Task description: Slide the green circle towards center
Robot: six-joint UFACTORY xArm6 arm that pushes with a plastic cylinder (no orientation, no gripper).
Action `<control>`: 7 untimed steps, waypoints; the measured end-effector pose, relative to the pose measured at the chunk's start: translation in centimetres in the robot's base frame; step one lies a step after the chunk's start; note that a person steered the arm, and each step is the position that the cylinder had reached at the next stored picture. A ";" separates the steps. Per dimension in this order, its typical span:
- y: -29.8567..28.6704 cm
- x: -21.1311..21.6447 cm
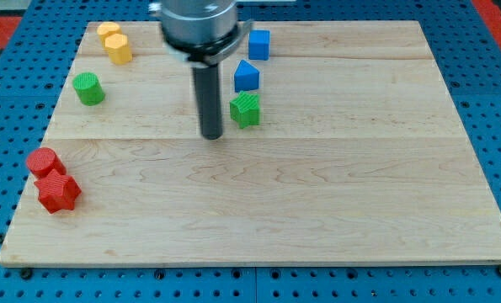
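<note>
The green circle [88, 88] is a short green cylinder near the board's left edge, in the upper left. My tip [212, 135] rests on the board near its middle, well to the right of the green circle and a little lower. A green star-like block [245, 109] sits just right of my tip, not touching it. The rod rises from the tip to the arm's grey head at the view's top.
Two yellow blocks [115, 42] sit at the upper left corner. A blue cube [258, 44] and a blue pointed block [246, 76] stand above the green star. A red cylinder [43, 162] and a red star [58, 193] sit at the lower left. The wooden board [334, 194] lies on a blue pegboard.
</note>
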State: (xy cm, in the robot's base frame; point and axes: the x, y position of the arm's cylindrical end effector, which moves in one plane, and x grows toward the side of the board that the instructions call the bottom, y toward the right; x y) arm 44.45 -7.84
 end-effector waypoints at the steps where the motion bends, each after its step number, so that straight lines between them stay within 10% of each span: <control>1: -9.0 0.6; 3: -22.6 -4.0; 6: -14.8 -11.3; 7: -8.7 -6.5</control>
State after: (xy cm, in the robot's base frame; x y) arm 37.93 -16.53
